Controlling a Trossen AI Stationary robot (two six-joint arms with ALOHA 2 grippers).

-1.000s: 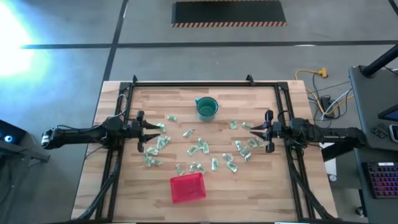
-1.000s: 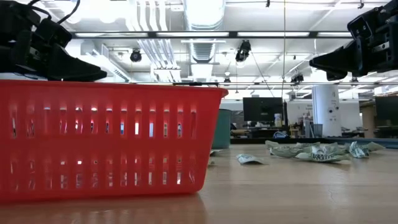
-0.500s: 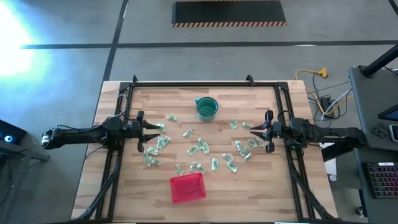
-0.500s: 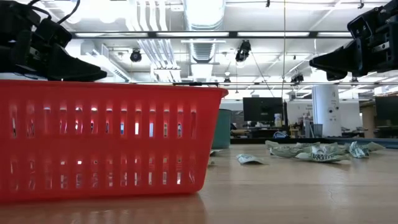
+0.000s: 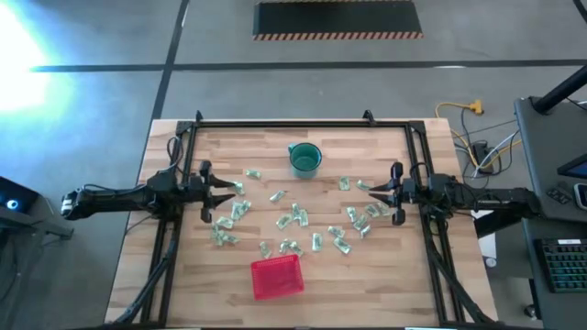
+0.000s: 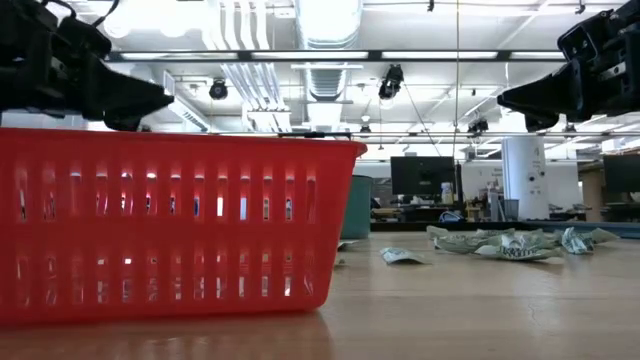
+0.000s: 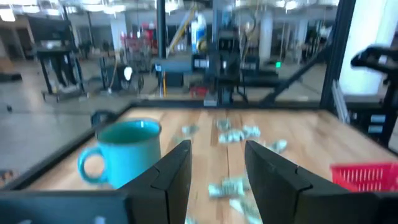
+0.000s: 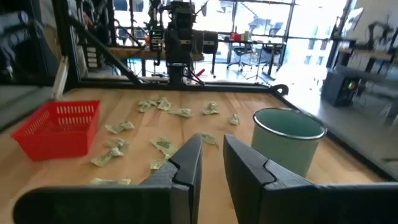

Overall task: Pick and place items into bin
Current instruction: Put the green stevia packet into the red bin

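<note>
Harsh glare whitens the floor (image 5: 18, 55) far to my left. Ceiling lamps (image 6: 330, 20) burn bright overhead. My left wrist's view is blurred throughout; my table (image 5: 367, 266) is evenly lit, with only faint shadows.

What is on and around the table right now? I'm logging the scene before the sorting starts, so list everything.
Packets: about two dozen, pale green and whitish, scattered across the table's middle.
Bin: one, red, near the front edge; no packet shows inside.
Cup: one, teal, toward the back centre.
Table: one, light wood, dark frame around it.
Cables: yellow and dark, on the floor off the right side.
Left gripper: dark, open, empty, over the left packets.
Right gripper: dark, slightly open, empty, over the right packets.
</note>
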